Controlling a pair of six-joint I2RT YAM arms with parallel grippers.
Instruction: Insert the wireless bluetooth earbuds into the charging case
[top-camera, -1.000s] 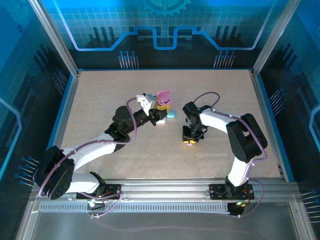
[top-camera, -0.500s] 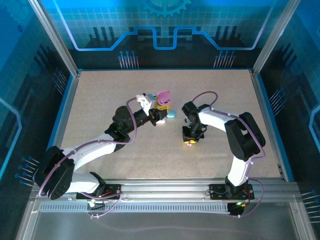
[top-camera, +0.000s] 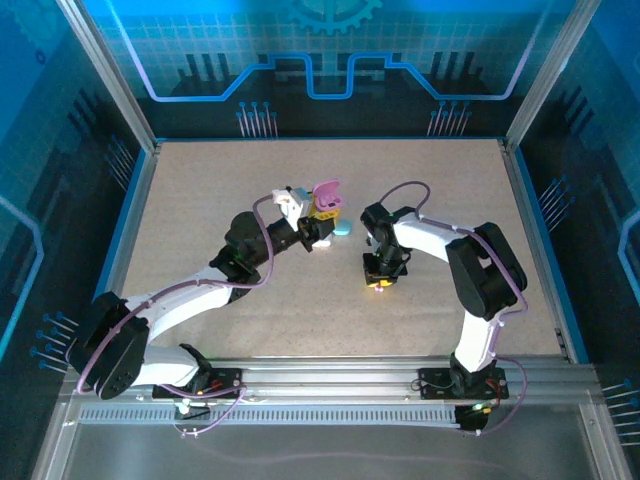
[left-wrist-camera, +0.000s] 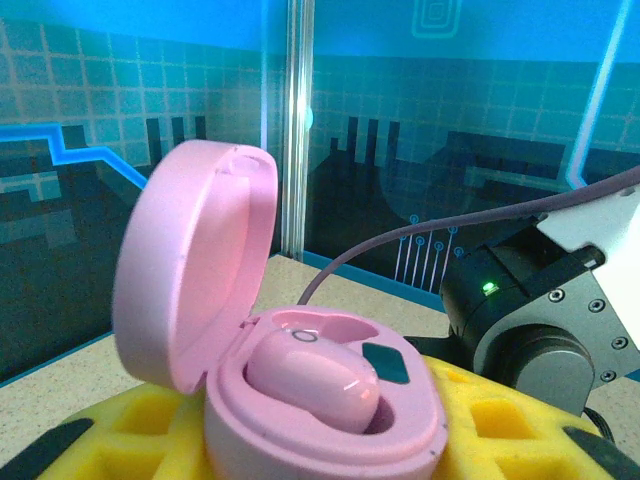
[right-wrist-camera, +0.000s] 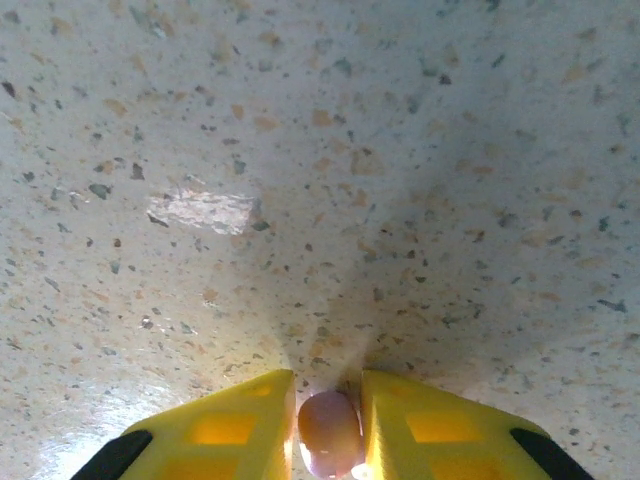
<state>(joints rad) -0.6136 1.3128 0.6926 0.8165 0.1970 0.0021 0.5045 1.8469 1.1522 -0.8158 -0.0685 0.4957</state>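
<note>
Your left gripper (top-camera: 320, 226) grasps the pink charging case (left-wrist-camera: 330, 435), lid raised, with one pink earbud (left-wrist-camera: 310, 385) seated inside. Your right gripper (right-wrist-camera: 328, 388) is clenched on a second pink earbud (right-wrist-camera: 328, 432), low over the speckled table (right-wrist-camera: 300, 150), right of the case.

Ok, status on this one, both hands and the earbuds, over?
Left hand shut on open pink case, one earbud seated. Right hand shut on second pink earbud, low over table. Light blue piece lies beside case.
</note>
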